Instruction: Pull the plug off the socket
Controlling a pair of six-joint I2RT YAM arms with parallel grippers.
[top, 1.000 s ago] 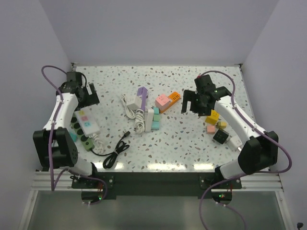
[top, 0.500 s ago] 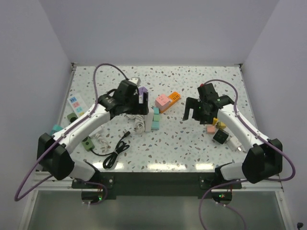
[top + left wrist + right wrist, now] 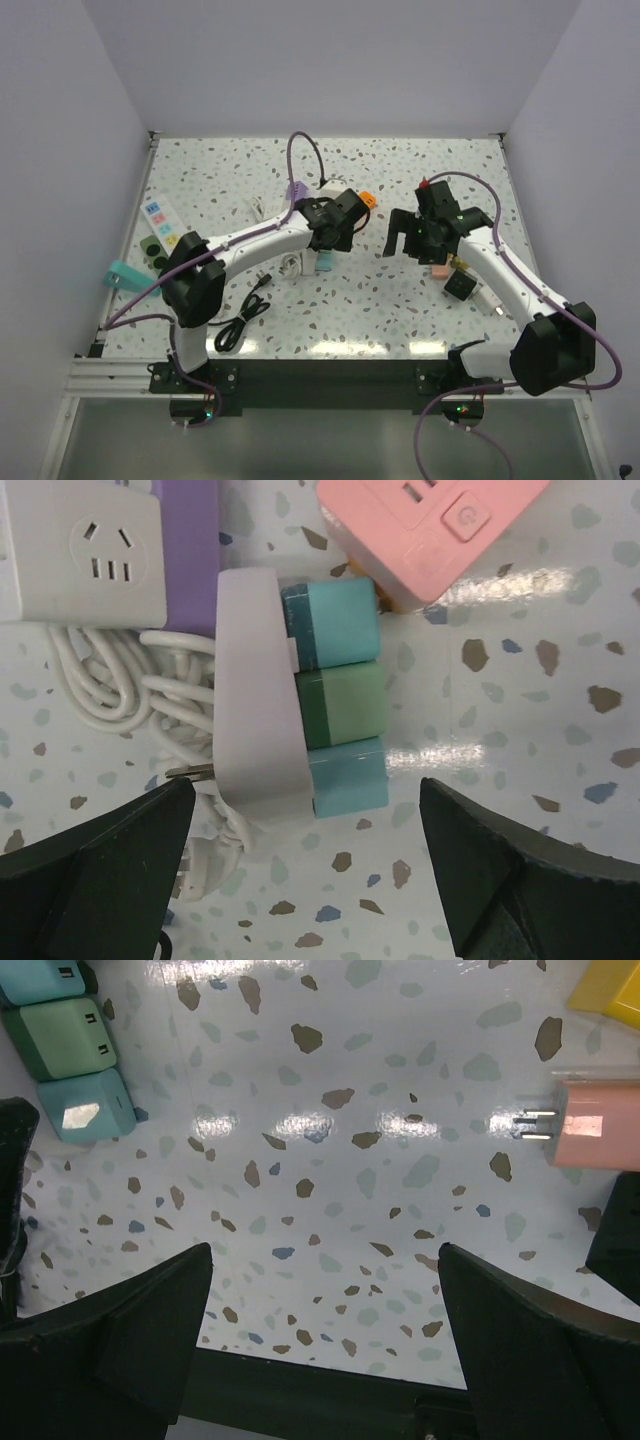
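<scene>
Left wrist view is where the action is seen best, tbh: a teal plug (image 3: 335,620), a green plug (image 3: 345,702) and a light blue plug (image 3: 350,780) are stuck side by side into a white socket strip (image 3: 255,695) that is laid flat on the speckled table (image 3: 520,680). The left gripper (image 3: 305,800) is held right over them, jaws spread wide, nothing gripped. A pink socket block (image 3: 430,525) is parked just beside the teal plug, and a purple strip (image 3: 185,540), a white socket (image 3: 85,550) and a coiled white cable (image 3: 130,695) are found on the strip's other side. Right wrist view: the right gripper (image 3: 325,1260) is spread wide and empty too, with a loose pink plug (image 3: 600,1125) seen near one finger.
</scene>
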